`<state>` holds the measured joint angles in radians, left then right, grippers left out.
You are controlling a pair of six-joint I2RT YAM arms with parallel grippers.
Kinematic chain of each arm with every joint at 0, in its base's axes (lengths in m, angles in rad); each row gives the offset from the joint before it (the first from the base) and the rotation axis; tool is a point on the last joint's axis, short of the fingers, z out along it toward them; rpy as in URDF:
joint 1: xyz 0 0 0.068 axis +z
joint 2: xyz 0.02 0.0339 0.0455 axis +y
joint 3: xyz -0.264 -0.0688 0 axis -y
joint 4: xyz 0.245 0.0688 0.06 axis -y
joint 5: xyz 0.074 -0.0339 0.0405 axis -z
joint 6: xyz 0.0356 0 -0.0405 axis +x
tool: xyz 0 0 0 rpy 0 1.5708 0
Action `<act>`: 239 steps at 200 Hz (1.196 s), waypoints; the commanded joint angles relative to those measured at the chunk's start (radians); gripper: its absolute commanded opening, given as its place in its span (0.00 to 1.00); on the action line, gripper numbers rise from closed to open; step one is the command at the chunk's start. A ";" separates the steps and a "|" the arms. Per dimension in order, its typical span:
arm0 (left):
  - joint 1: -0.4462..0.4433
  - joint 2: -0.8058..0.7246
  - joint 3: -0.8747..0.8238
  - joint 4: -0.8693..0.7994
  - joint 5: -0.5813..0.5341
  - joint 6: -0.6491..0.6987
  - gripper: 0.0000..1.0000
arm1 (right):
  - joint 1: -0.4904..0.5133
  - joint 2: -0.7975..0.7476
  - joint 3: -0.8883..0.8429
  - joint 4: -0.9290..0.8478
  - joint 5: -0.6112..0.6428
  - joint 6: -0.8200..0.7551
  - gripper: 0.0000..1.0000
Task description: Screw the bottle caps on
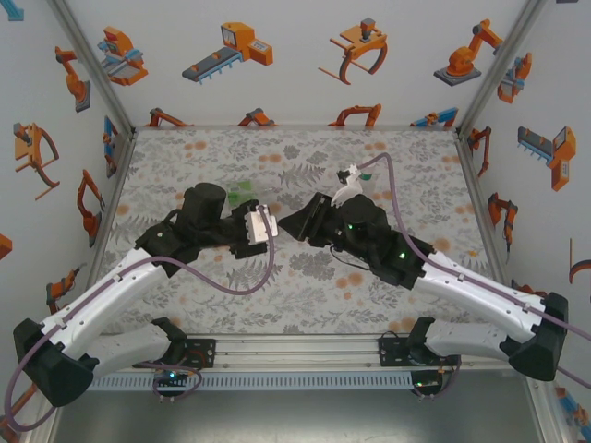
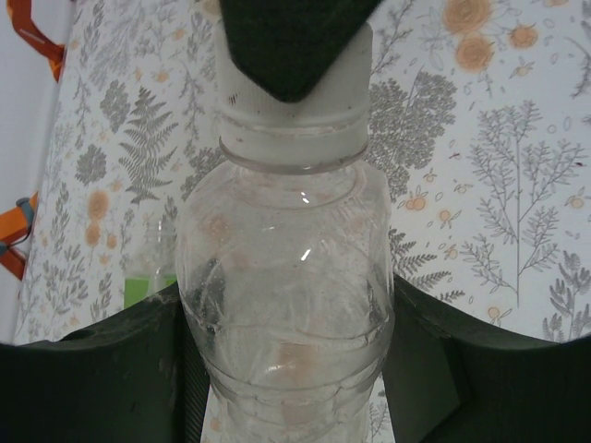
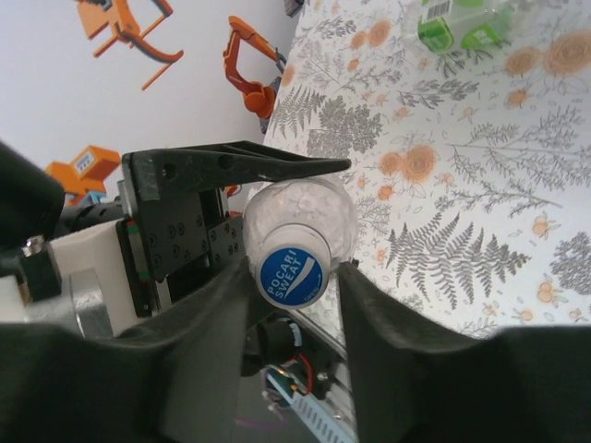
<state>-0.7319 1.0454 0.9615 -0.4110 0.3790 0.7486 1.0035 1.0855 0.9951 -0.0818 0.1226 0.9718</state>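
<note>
Left gripper [image 2: 286,318] is clamping 1 clear bottle [image 2: 286,258] around its body, with both fingers pressing on its sides. It is holding the bottle over the middle of the floral table [image 1: 185,157]. The bottle's neck is pointing toward the right gripper [image 3: 295,281].

Cap [image 3: 294,270], blue on top with white lettering and whitish on the side, is sitting on the bottle's neck. The right gripper's 2 fingers are sitting close on either side of that cap, jaws only narrowly apart. Can't tell if they are squeezing it or standing just off it. In the left wrist view 1 dark finger [image 2: 295,46] is overlapping the cap's top edge.

Second bottle [image 1: 245,192], green label, is lying on the table just behind the left gripper, with neither gripper touching it.
</note>
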 commanded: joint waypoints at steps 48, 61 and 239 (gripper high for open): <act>-0.003 0.045 0.081 -0.165 0.377 0.073 0.00 | -0.005 -0.115 0.097 -0.078 -0.242 -0.684 0.53; -0.003 0.069 0.106 -0.216 0.435 0.093 0.00 | -0.005 -0.127 0.108 -0.120 -0.307 -0.814 0.52; -0.012 0.274 0.273 -0.564 0.669 0.227 0.00 | -0.002 -0.073 0.150 -0.327 -0.679 -1.440 0.51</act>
<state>-0.7341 1.3220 1.2083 -0.9409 0.9924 0.9401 1.0027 1.0100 1.1603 -0.4496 -0.5648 -0.4412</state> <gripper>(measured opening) 0.584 0.507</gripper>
